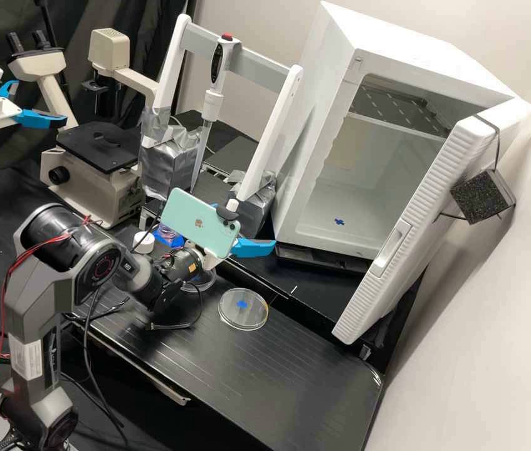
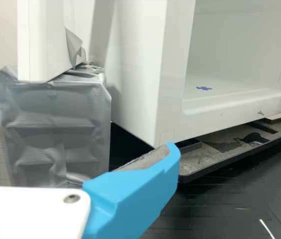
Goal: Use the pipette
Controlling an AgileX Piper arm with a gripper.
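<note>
Phone: mint-green (image 1: 199, 220), mounted at the arm's wrist, tilted.
Counter: black, ribbed top (image 1: 315, 388); near corner runs to the high view's lower edge.
Petri dish: clear, round (image 1: 243, 316), flat by the counter's far long edge, well in from the right-hand corner; blue mark in the middle.
Gripper: past the dish, at that same far edge (image 1: 246, 223). Spread wide, holding nothing; one blue finger (image 2: 135, 191) has its grey inner pad bare in the wrist view.
White-topped container: small, round (image 1: 143, 242), behind the arm's wrist; a blue holder (image 1: 169, 237) just beside it.
Rack: two white posts (image 1: 171, 66), silver-taped feet, grey crossbar between (image 1: 240, 59).
Pipette: upright at the crossbar (image 1: 213, 103), red button uppermost, long pale tip pointing down between the posts. Lies beyond the gripper and to its left in the high view, body higher than the fingers, well apart from them.
Incubator: white (image 1: 328, 81), right of the rack, door (image 1: 419, 219) swung open; blue mark on its floor.
Microscope: cream and black (image 1: 93, 188), left of the rack, toward the counter's far left.
</note>
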